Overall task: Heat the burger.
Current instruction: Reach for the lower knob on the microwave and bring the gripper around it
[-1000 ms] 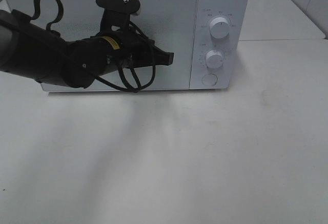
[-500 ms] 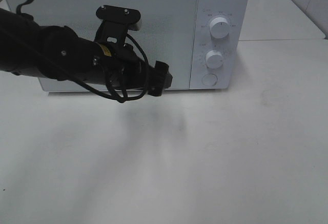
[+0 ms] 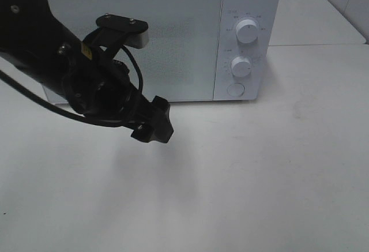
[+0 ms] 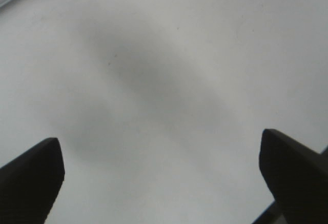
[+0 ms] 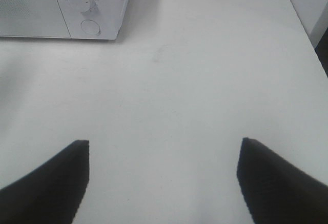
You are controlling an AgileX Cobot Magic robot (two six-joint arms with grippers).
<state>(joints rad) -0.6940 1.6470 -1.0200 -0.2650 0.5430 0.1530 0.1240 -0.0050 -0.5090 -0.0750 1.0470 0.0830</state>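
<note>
In front of the closed microwave oven (image 3: pixel 173 33), above the surface (image 3: pixel 259 177), the left claw (image 3: pixel 153 122) is held wide open and empty; the right claw (image 5: pixel 164 147) likewise. The burger is seen in no view.

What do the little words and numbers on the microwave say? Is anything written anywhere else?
No text here is readable.
Tiny grey marks around the upper dial and lower dial of the microwave: too small and blurred.
The yellow sticker on the left arm: too blurred.
</note>
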